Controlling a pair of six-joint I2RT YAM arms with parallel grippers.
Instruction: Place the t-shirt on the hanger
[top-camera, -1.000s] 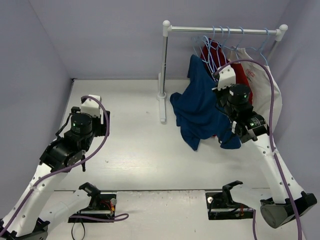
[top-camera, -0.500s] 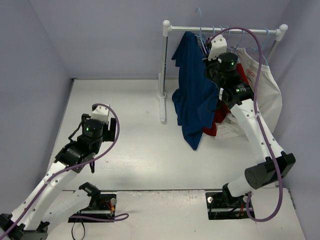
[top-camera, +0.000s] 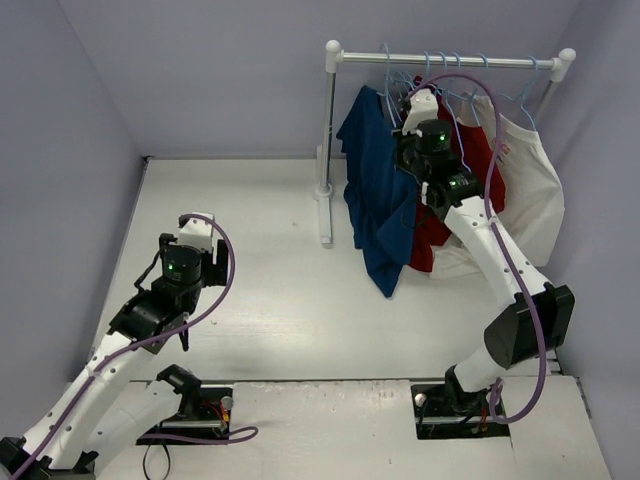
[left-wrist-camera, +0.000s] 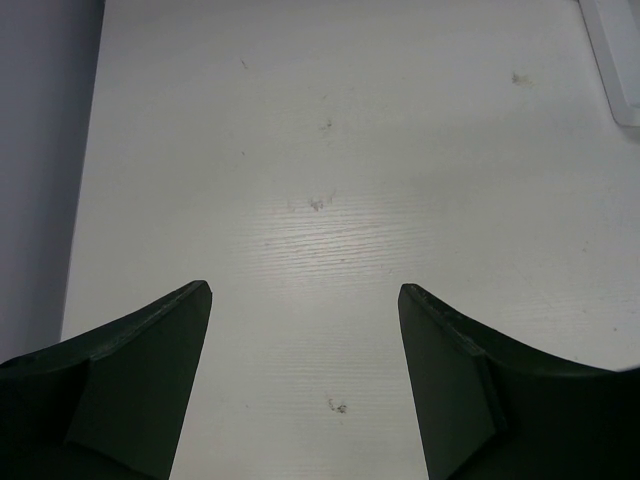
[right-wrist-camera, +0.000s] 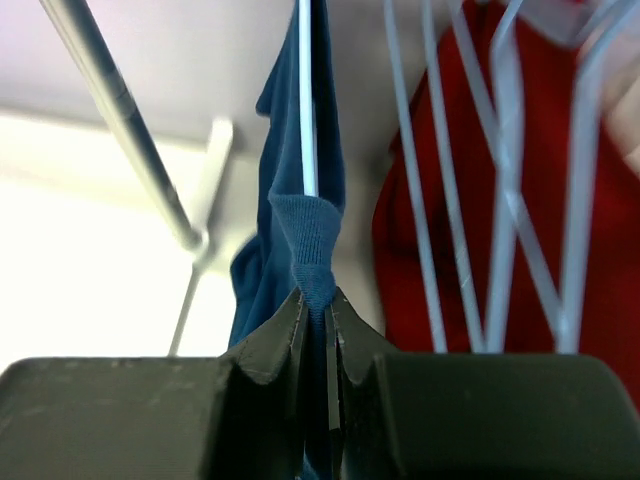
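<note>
The navy t-shirt (top-camera: 378, 190) hangs in a long fold from the left end of the rail, its hem near the table. My right gripper (top-camera: 412, 118) is raised to the rail and shut on the t-shirt's neck cloth (right-wrist-camera: 305, 240), which sits on a thin light-blue hanger (right-wrist-camera: 306, 100); the gripper shows in the right wrist view (right-wrist-camera: 316, 305). The hanger's hook (top-camera: 388, 62) is at the rail. My left gripper (left-wrist-camera: 305, 300) is open and empty over bare table, far left of the rack (top-camera: 195, 240).
A white rail (top-camera: 450, 60) on a post (top-camera: 328, 130) holds several more light-blue hangers (top-camera: 450, 75), a red shirt (top-camera: 450, 190) and a white shirt (top-camera: 525, 190). Lilac walls close in on the left, back and right.
My right gripper has moved the t-shirt across and slightly down to the rail; the shirt now hangs full length. My left arm has drifted slightly right.
</note>
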